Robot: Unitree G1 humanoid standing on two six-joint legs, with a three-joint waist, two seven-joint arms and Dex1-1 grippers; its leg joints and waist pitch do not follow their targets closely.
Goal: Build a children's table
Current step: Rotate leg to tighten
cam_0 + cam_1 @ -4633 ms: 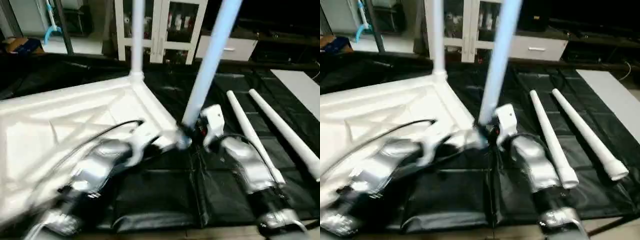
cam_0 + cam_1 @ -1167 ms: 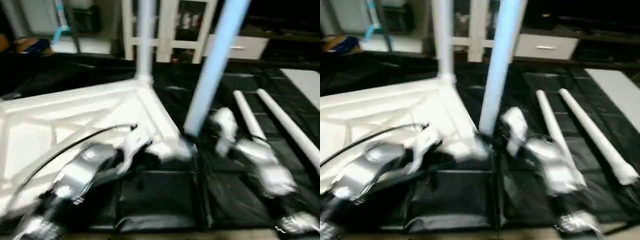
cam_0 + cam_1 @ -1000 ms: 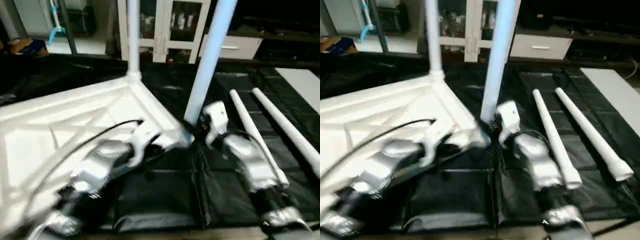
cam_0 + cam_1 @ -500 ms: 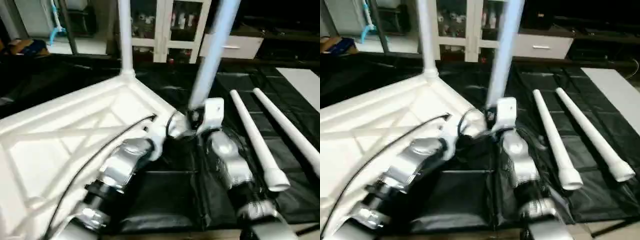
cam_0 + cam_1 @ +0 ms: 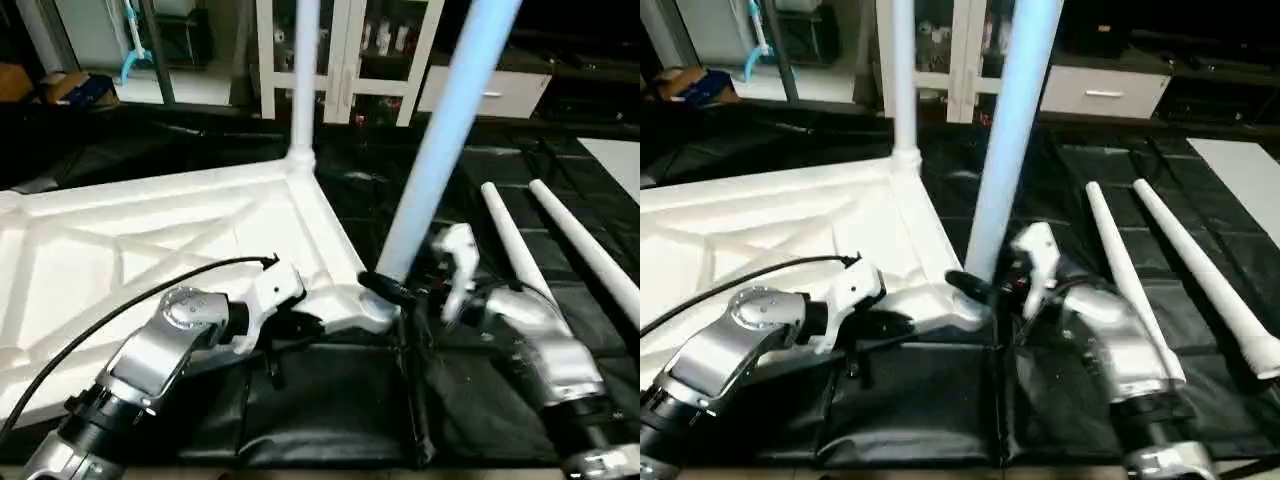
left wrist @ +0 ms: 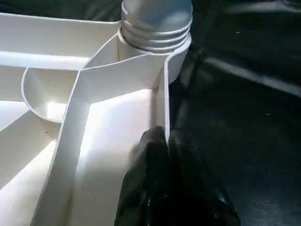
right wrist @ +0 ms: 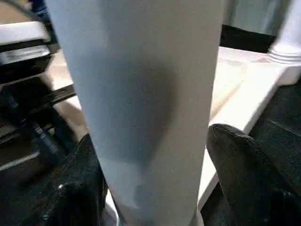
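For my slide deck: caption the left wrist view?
Shut left gripper pinching the tabletop rim beside the corner socket holding a threaded leg.

Looks like a lab or test room furnished as a living space. At top centre, a white cabinet [image 5: 345, 55] with glass doors, small items on its shelves, too blurred to identify. At upper right, a low white drawer unit [image 5: 1102, 95] with a handle, against a dark background. At upper left, a pale floor [image 5: 200, 90], a cardboard box [image 5: 70, 88] and a turquoise hooked object [image 5: 130, 45] on a stand. Across the lower half, black padded mats [image 5: 930, 400] with seams, spread as a work surface. At the right edge, a white panel [image 5: 1245, 160] lying flat.
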